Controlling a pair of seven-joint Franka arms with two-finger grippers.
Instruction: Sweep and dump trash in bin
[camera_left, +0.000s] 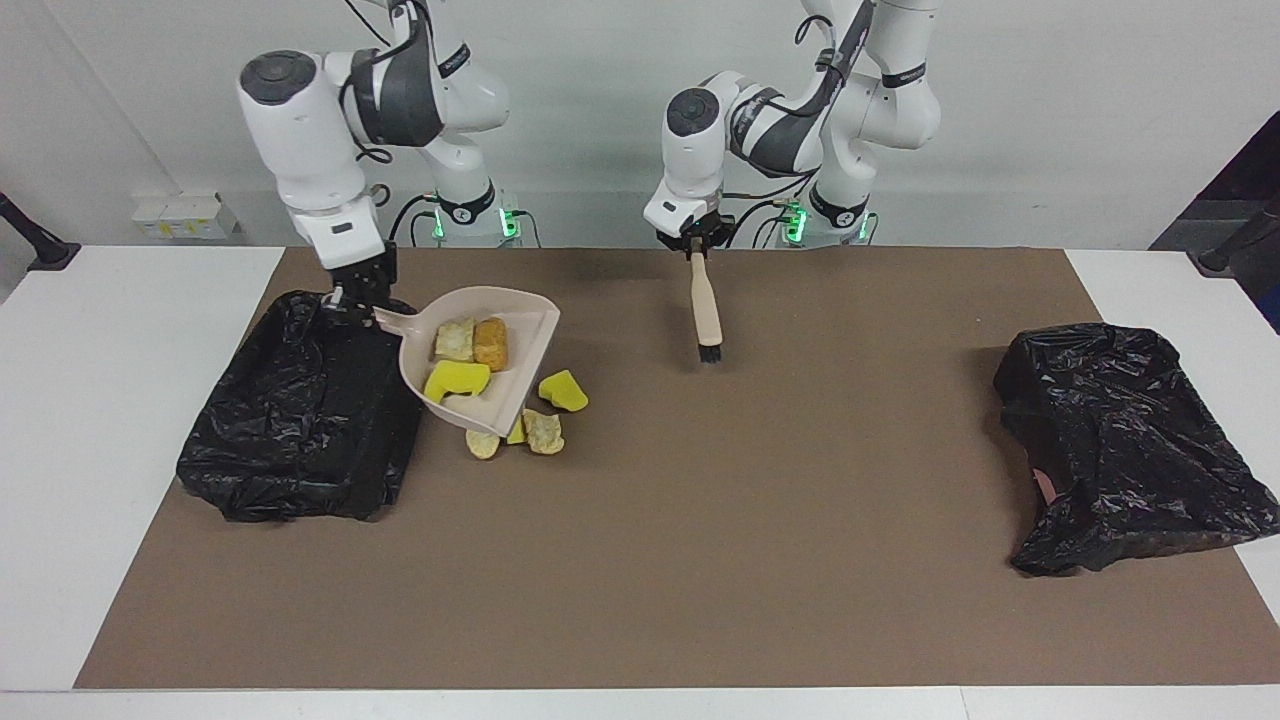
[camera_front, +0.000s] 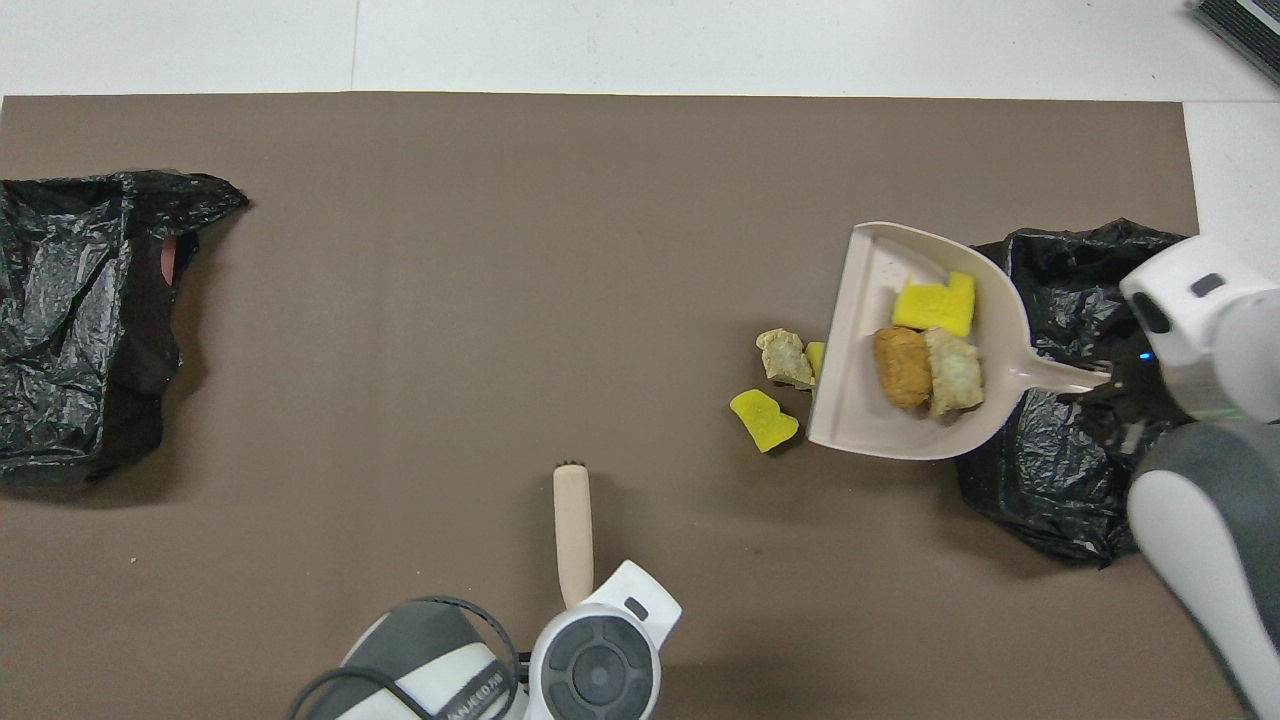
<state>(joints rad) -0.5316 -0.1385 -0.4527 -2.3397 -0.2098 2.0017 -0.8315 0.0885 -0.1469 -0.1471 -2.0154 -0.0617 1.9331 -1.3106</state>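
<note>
- Right gripper (camera_left: 352, 296) is clamped on the handle of the dustpan (camera_left: 520, 365), holding it up in the air; gripper sits over the bin (camera_left: 300, 420) at the right arm's end of the table, pan itself partly over that bin's edge and partly over the mat (camera_left: 700, 560).
- Dustpan is tipped with the open lip lower, pointing away from the bin. My read: it's in carry, not yet turned to dump. The tilt risks pieces sliding out the wrong side.
- Trash, loaded part: three pieces in the pan (camera_left: 468, 358) – one yellow sponge chunk, two tan/brown lumps – bunched toward the handle end.
- Trash, loose part: the leftover pieces (camera_left: 540, 420) lie on the mat just beside the bin, partly under the raised pan. A yellow chunk, one or two tan lumps and a yellow sliver show; the exact count is hidden.
- Left gripper (camera_left: 697, 247) is closed on the top of the brush (camera_left: 706, 315), which hangs bristles-down over the mat near the robots, clear of the pan's path. That arm is on the move too.
- Second bin (camera_left: 1130, 450) sits at the left arm's end, not involved.
- Judgement: first load about to be dumped; another sweep needed for the leftovers.
</note>
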